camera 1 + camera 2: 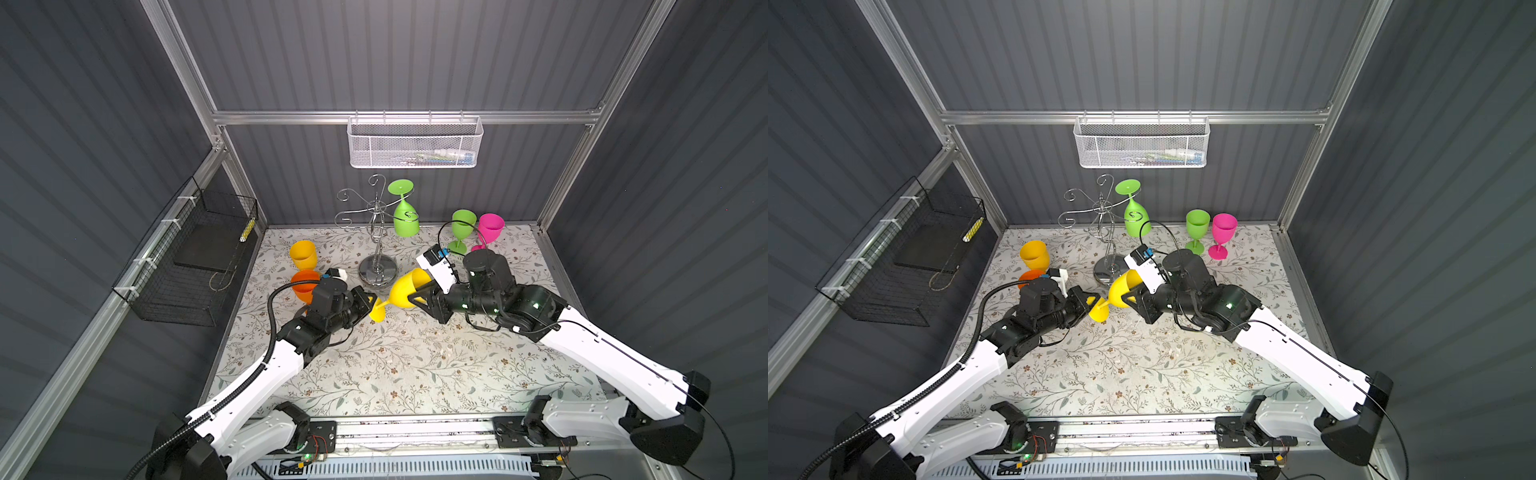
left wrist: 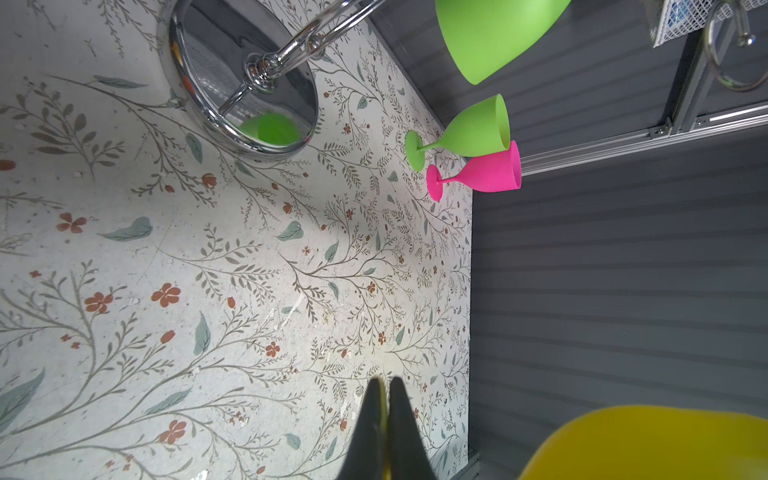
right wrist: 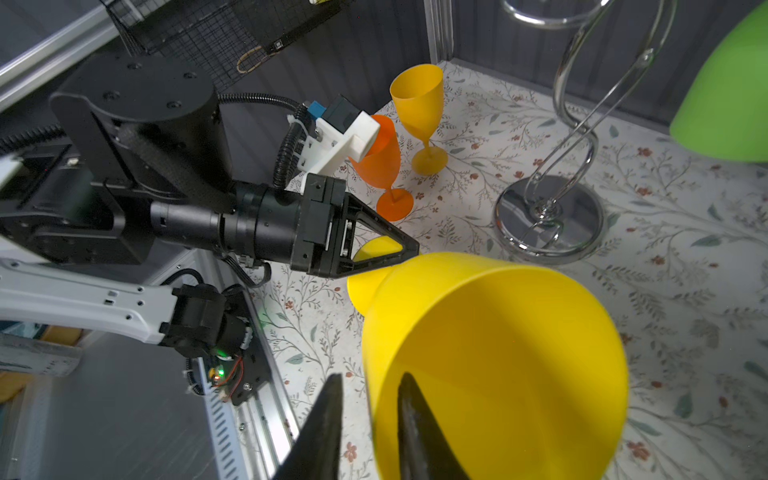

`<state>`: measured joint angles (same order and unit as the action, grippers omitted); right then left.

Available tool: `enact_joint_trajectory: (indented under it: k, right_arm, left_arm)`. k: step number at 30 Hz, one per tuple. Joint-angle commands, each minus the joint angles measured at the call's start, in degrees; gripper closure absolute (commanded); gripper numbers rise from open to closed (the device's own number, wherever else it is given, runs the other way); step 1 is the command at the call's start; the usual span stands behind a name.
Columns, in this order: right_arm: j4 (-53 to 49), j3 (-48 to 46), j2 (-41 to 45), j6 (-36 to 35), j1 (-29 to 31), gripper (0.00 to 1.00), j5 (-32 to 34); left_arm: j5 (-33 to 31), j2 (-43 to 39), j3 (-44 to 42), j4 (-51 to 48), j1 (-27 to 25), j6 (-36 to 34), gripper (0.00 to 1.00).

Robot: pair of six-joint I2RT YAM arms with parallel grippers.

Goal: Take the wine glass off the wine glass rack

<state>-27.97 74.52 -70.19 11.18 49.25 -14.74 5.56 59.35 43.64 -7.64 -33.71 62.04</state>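
Yellow wine glass in left gripper

No legible text, label or number shows anywhere.

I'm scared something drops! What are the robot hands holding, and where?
Left gripper pinches the yellow wine glass by its stem. Right gripper straddles the bowl's rim; grip unclear.
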Motion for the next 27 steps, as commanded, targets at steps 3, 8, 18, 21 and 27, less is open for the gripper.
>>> enact_joint_trajectory:
  k: [3, 8, 18, 21, 27]
  right_arm:
    - [-2.13, 1.92, -1.56, 0.47, 0.49, 0.98, -3.69]
    - [-4.26, 1.89, -1.40, 0.18, 0.49, 1.00, -1.42]
    - [-10.47, -2.77, 2.60, 2.37, -6.65, 1.00, 7.70]
    - [-11.47, -4.12, 2.74, 3.61, -10.80, 1.00, 9.86]
    - [-12.64, -2.86, -1.75, 4.10, -18.65, 1.00, 16.19]
  left_arm:
    - [0.41, -1.37, 0.44, 2.11, -0.12, -1.17, 1.00]
    - [-0.44, -1.52, 1.03, 0.86, -0.09, -2.07, 0.81]
    - [-1.72, -2.44, 3.11, -2.69, -0.08, -6.99, 0.09]
    - [-2.22, -3.15, 3.27, -3.21, -0.12, -8.56, 0.02]
    - [-1.97, -3.89, 3.83, -4.36, -0.12, -11.07, 0.00]
